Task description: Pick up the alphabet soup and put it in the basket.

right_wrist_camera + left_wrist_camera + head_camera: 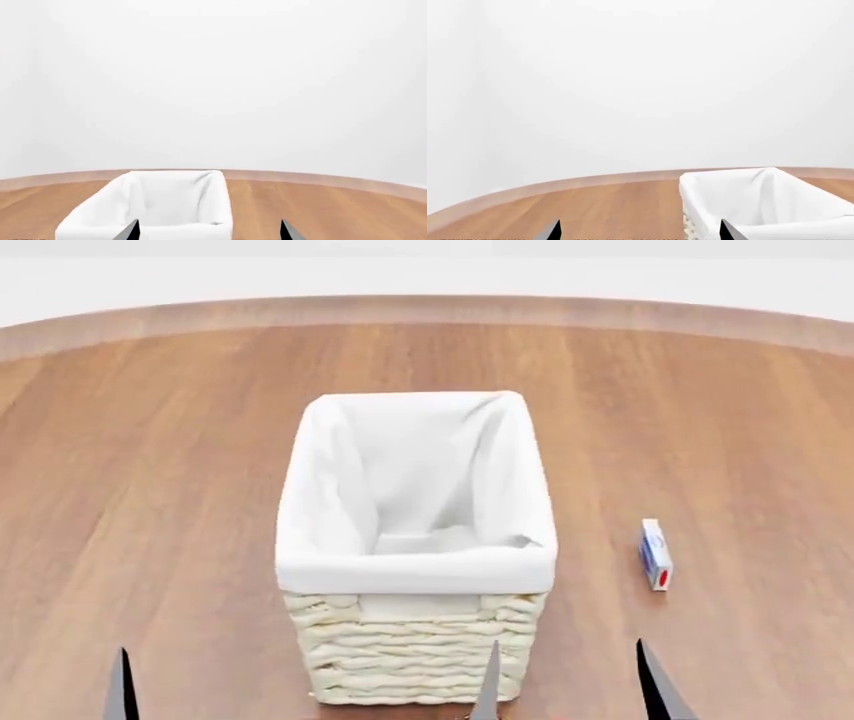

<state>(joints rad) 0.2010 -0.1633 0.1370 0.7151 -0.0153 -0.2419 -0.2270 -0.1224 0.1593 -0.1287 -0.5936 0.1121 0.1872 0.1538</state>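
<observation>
While both pincers gape empty, the basket [415, 550] stands just ahead between them.

Basket [415, 570] mid-table blocks centre; bare wood both sides; small box [655, 554] on right.

Basket [416, 540]: cream wicker w/ white cloth liner, upright, mid-table, nothing inside. Alphabet soup not visible in any view.

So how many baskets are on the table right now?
1: the basket stands mid-table, directly ahead between both arms, a small box to its right. Nothing else resembles one.
</observation>
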